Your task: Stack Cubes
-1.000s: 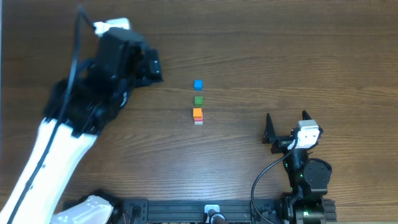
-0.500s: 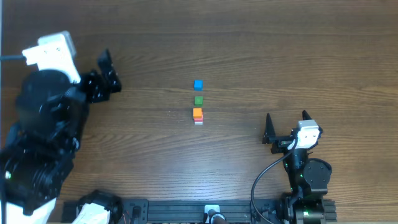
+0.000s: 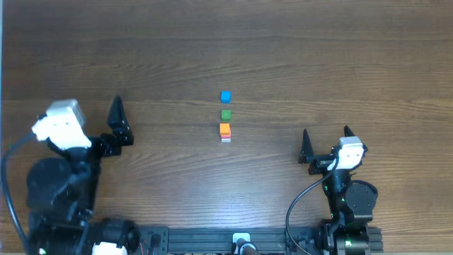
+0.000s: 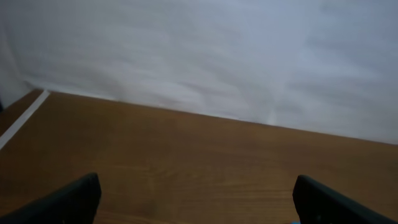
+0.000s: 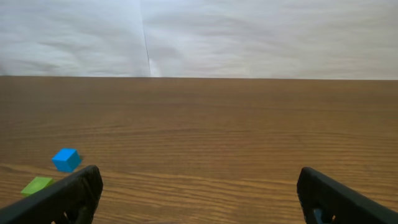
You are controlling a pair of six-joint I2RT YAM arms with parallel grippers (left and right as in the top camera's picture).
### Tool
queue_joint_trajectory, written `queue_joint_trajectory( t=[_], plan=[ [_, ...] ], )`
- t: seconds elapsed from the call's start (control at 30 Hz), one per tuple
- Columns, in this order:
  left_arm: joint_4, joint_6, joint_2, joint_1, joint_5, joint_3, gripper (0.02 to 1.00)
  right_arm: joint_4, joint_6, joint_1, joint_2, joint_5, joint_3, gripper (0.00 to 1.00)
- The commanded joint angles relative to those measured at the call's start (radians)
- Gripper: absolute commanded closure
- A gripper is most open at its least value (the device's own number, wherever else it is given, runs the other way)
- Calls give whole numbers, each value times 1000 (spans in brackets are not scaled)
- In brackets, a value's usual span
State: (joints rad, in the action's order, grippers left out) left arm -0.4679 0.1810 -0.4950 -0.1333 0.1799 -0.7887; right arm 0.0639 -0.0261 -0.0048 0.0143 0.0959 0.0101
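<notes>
Wood table (image 3: pixel 368 57), white wall behind. Left gripper (image 3: pixel 119 126) is wide open and empty. Mid-table, in a line running toward the bases: blue cube (image 3: pixel 225 96), green cube (image 3: pixel 226 114), orange stack (image 3: pixel 225 129). Right gripper (image 3: pixel 324 144) is wide open and probably slightly nearer; the cubes lie to its left.

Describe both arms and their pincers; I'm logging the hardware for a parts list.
Both arms are black, each with a white wrist block and a looping black cable. The left pincer and right pincer have two dark, pointed fingers each.

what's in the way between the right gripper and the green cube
Nothing visible. Only bare table lies between the right gripper and the green cube; the blue cube and orange cube flank it, apart.
</notes>
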Motion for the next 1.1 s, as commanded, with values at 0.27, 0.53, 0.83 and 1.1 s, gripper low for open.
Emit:
queue_joint_trajectory(
  t=[0.27, 0.53, 0.83, 1.1],
  plan=[
    [173, -25, 286, 80, -132, 341, 20, 3, -2, 6, -9, 8, -5, 9],
    [367, -24, 397, 79, -139, 563, 20, 3, -2, 6, -9, 8, -5, 9],
    [536, -24, 492, 104, -186, 716, 23, 3, -2, 6, -9, 8, -5, 7],
    [563, -25, 492, 126, -237, 741, 20, 3, -2, 6, -9, 8, -5, 7]
  ],
)
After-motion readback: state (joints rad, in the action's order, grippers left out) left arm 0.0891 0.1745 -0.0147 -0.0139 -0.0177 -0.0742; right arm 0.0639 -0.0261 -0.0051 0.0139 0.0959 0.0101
